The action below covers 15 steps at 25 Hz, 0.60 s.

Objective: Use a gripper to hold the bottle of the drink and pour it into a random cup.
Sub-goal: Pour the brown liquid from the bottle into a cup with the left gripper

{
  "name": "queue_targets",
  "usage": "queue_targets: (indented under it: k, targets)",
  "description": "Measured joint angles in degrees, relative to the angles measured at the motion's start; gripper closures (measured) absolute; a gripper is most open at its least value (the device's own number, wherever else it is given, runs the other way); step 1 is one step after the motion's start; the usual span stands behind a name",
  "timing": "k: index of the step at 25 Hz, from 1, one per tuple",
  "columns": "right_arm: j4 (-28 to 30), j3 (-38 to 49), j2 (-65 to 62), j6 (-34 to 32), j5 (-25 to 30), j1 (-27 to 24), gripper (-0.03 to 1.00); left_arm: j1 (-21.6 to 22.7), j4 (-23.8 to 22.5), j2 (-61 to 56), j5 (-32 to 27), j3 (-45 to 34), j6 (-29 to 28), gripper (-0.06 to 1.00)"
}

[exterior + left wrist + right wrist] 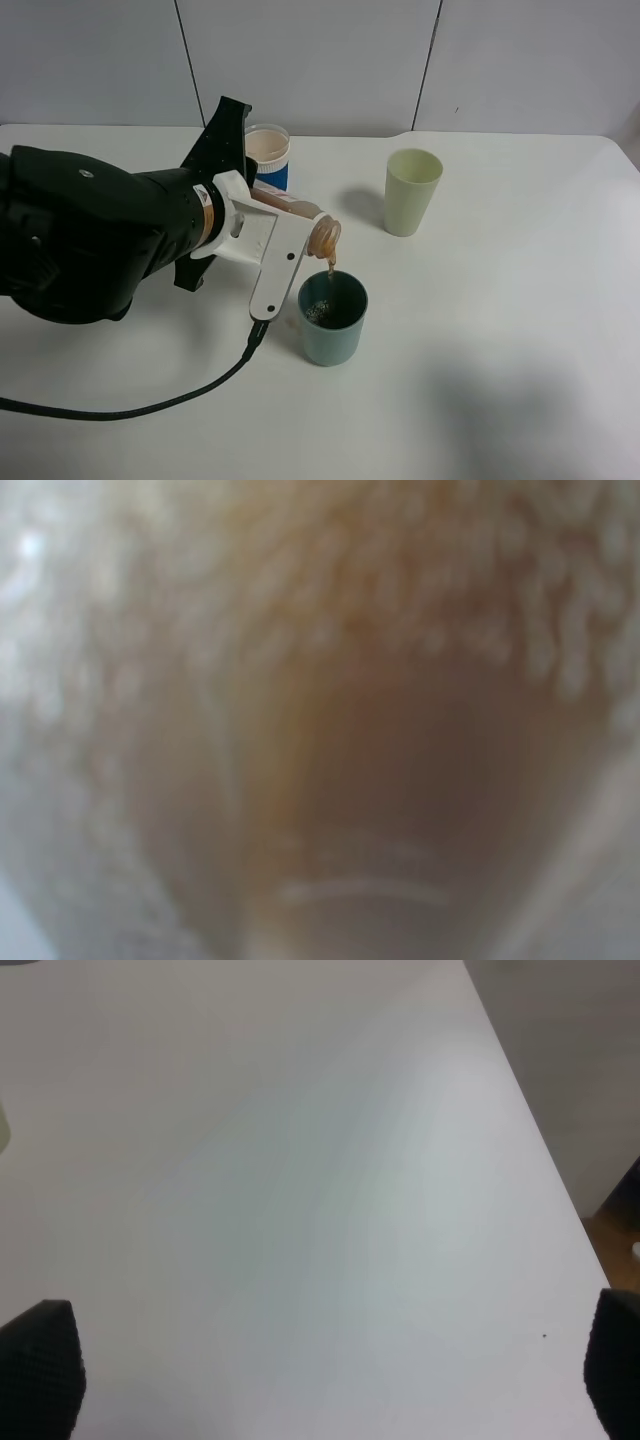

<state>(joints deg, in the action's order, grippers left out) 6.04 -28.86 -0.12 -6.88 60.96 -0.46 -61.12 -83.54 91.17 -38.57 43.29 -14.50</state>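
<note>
My left gripper (283, 238), white flat fingers on a bulky black arm, is shut on the bottle (306, 220). The bottle is tipped over with its mouth pointing down to the right. A thin brown stream of the drink (332, 263) falls from the mouth into the dark teal cup (332, 322), which stands upright just below. In the left wrist view the bottle (340, 730) fills the frame as a brownish blur. My right gripper (320, 1360) is open above bare white table (300, 1160), with only its two dark fingertips showing.
A taller pale yellow-green cup (412, 190) stands to the back right of the teal cup. A white cup with a blue sleeve (268, 152) sits behind the left arm. A black cable (150, 405) trails across the front left. The table's edge (530, 1140) runs near the right gripper.
</note>
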Motion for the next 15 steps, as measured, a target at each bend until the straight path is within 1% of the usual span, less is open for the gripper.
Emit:
queue_targets:
  k: [5, 9, 15]
  targets:
    - [0.0, 0.0, 0.0, 0.0, 0.0, 0.0, -0.03, -0.6, 0.0, 0.0, -0.8, 0.0, -0.1, 0.61]
    - [0.0, 0.0, 0.0, 0.0, 0.0, 0.0, -0.03, -1.9, -0.3, 0.0, -2.7, 0.0, -0.2, 0.61]
    - [0.1, 0.0, 0.0, -0.1, 0.0, 0.0, -0.03, -2.8, -0.3, 0.0, -4.7, 0.0, -2.5, 0.61]
